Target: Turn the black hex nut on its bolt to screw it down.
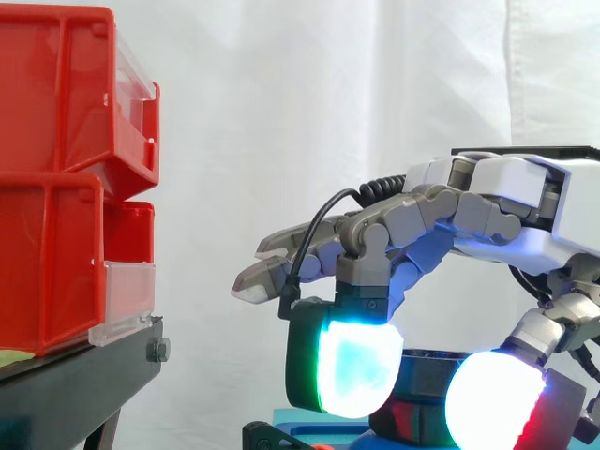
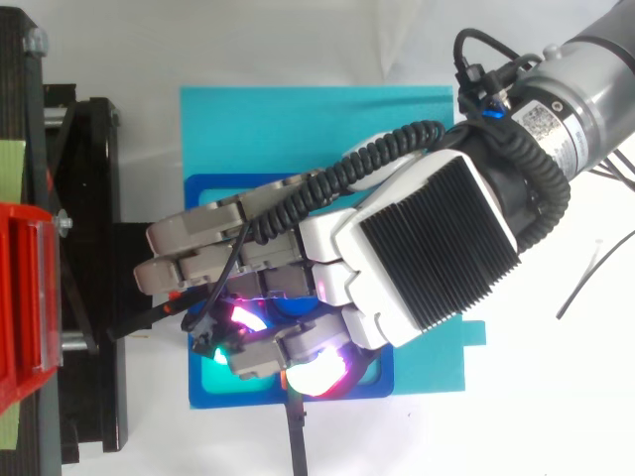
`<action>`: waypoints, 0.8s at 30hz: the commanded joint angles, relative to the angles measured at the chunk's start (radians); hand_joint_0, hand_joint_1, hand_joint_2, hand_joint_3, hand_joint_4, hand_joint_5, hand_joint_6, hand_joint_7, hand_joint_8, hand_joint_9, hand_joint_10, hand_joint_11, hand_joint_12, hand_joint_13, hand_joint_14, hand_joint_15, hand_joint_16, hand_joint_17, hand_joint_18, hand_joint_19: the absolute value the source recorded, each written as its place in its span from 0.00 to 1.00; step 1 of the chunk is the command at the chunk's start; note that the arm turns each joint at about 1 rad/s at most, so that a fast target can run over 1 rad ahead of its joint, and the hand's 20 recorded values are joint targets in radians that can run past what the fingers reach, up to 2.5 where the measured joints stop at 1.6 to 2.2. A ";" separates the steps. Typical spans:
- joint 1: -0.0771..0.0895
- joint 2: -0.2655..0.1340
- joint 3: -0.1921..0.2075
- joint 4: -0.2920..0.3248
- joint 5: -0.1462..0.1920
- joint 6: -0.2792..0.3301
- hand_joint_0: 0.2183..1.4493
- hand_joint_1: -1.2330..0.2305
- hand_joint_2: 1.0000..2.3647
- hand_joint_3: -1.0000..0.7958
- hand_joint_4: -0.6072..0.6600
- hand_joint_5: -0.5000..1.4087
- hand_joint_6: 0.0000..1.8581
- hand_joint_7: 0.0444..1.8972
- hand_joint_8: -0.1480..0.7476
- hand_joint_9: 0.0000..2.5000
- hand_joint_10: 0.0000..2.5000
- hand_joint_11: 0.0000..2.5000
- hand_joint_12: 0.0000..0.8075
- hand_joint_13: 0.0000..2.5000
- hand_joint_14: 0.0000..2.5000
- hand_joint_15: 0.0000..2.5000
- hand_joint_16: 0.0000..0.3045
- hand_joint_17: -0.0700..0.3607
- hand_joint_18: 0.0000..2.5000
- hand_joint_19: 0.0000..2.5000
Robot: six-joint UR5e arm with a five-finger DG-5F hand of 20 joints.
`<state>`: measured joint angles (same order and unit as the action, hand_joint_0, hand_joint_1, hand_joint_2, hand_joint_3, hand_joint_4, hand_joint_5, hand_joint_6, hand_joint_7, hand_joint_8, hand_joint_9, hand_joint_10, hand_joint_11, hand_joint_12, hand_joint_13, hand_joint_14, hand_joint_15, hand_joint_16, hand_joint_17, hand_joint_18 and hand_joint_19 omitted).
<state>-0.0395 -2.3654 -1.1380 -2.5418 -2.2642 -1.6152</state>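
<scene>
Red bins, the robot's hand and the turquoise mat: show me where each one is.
red bins (image 1: 56, 94): side view, side wall of the upper bin.
hand (image 2: 335, 246): top view, its white back.
turquoise mat (image 2: 298, 129): top view, bare upper part.

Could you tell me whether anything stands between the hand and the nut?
Nothing visible does. In the side view the hand is at the nut, its glowing pads pinching it from either side.

Nut (image 1: 427, 373) mostly hidden behind hand (image 1: 506, 202); bins (image 1: 56, 178) cut off, L edge.
</scene>
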 commanded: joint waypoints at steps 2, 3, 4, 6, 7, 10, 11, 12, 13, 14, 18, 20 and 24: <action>0.000 0.000 0.000 -0.006 0.000 0.000 0.31 0.43 0.01 0.36 0.67 0.19 0.41 0.56 0.50 0.39 0.00 0.12 0.43 0.22 0.00 0.01 0.17 0.43 0.18 0.05; 0.000 0.000 0.000 -0.008 0.000 0.000 0.31 0.43 0.01 0.36 0.67 0.19 0.41 0.56 0.50 0.39 0.00 0.13 0.43 0.22 0.00 0.01 0.17 0.43 0.18 0.05; 0.001 0.000 0.000 -0.009 0.000 0.000 0.31 0.43 0.01 0.36 0.67 0.19 0.42 0.56 0.50 0.38 0.00 0.12 0.43 0.22 0.00 0.01 0.17 0.43 0.18 0.05; 0.000 0.000 0.000 -0.012 0.000 0.000 0.31 0.43 0.01 0.35 0.68 0.19 0.42 0.55 0.50 0.38 0.00 0.12 0.43 0.22 0.00 0.01 0.17 0.43 0.18 0.05; 0.000 0.000 0.000 -0.014 0.000 -0.002 0.30 0.43 0.01 0.33 0.68 0.19 0.42 0.54 0.50 0.38 0.00 0.12 0.43 0.22 0.00 0.01 0.17 0.43 0.18 0.05; 0.000 0.000 0.000 -0.014 0.000 -0.002 0.29 0.44 0.00 0.31 0.69 0.19 0.39 0.55 0.50 0.38 0.00 0.12 0.43 0.22 0.00 0.01 0.17 0.43 0.18 0.05; 0.000 0.000 0.000 -0.014 0.000 -0.002 0.29 0.44 0.00 0.31 0.69 0.19 0.39 0.55 0.50 0.38 0.00 0.12 0.43 0.22 0.00 0.01 0.17 0.43 0.18 0.05; 0.000 0.000 0.000 -0.012 0.000 -0.002 0.29 0.44 0.00 0.31 0.69 0.19 0.39 0.55 0.50 0.38 0.00 0.12 0.43 0.22 0.00 0.01 0.17 0.43 0.18 0.05; 0.000 0.000 0.000 -0.012 0.000 -0.002 0.29 0.44 0.00 0.32 0.68 0.19 0.39 0.55 0.50 0.38 0.00 0.12 0.43 0.22 0.00 0.01 0.17 0.43 0.18 0.05; 0.000 0.000 0.000 -0.014 0.000 -0.002 0.30 0.43 0.00 0.33 0.68 0.19 0.39 0.56 0.50 0.38 0.00 0.12 0.43 0.22 0.00 0.01 0.17 0.43 0.18 0.05; 0.000 0.000 0.000 -0.012 0.000 -0.002 0.31 0.43 0.01 0.36 0.67 0.19 0.40 0.56 0.49 0.38 0.00 0.12 0.43 0.22 0.00 0.01 0.17 0.43 0.18 0.05; 0.000 0.000 0.000 -0.014 -0.002 -0.002 0.30 0.43 0.01 0.37 0.67 0.19 0.40 0.56 0.50 0.38 0.00 0.12 0.43 0.22 0.00 0.01 0.17 0.43 0.18 0.05; 0.000 0.000 0.000 -0.012 -0.006 -0.002 0.24 0.55 0.00 0.28 0.71 0.20 0.37 0.57 0.51 0.38 0.00 0.12 0.45 0.22 0.00 0.01 0.18 0.45 0.19 0.05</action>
<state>-0.0399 -2.3654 -1.1382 -2.5555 -2.2667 -1.6168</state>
